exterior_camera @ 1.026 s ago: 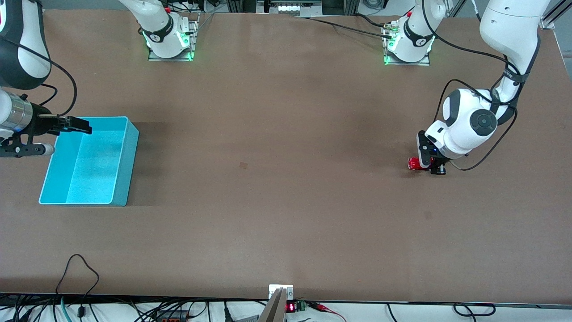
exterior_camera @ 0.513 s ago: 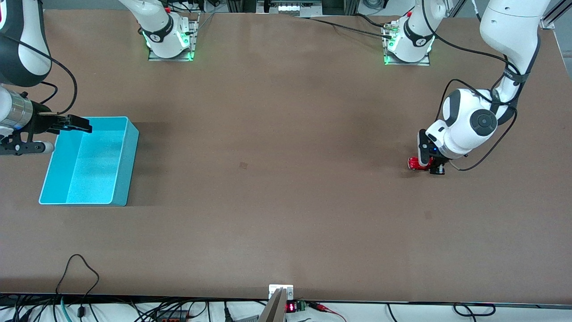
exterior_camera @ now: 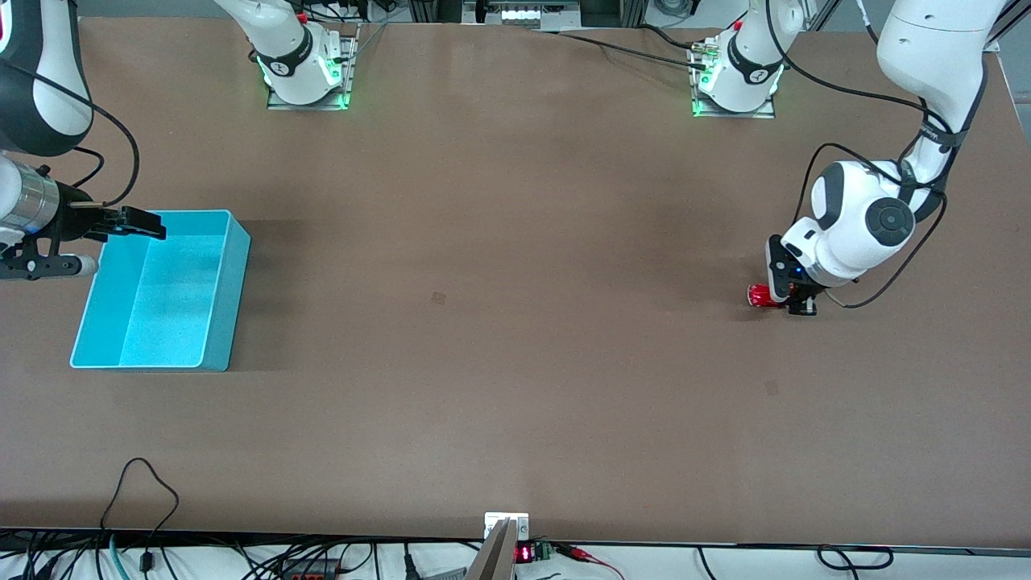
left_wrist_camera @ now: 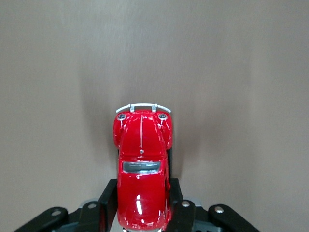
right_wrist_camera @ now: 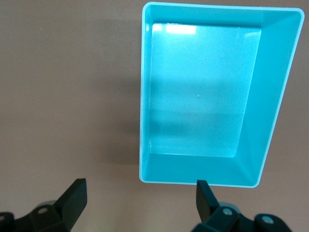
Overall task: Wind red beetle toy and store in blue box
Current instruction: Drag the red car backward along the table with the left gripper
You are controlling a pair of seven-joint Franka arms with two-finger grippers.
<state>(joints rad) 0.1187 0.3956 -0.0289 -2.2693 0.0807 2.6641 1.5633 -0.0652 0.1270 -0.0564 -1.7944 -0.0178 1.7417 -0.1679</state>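
The red beetle toy (exterior_camera: 758,296) is at table level near the left arm's end of the table. My left gripper (exterior_camera: 780,300) is shut on its rear half. In the left wrist view the black fingers (left_wrist_camera: 107,203) press both sides of the toy (left_wrist_camera: 142,159), and its silvery bumper points away from the gripper. The blue box (exterior_camera: 233,274) stands at the right arm's end and holds nothing. My right gripper (exterior_camera: 145,228) is open and empty, and hovers over the box's rim farthest from the front camera. In the right wrist view the gripper (right_wrist_camera: 139,193) is just short of the box (right_wrist_camera: 275,96).
The two arm bases (exterior_camera: 306,72) stand along the table edge farthest from the front camera. Cables and a small device (exterior_camera: 506,532) lie at the edge nearest it. Bare brown tabletop spans the stretch between the box and the toy.
My left gripper has moved the toy a short way toward the left arm's end of the table. The right gripper has barely shifted.
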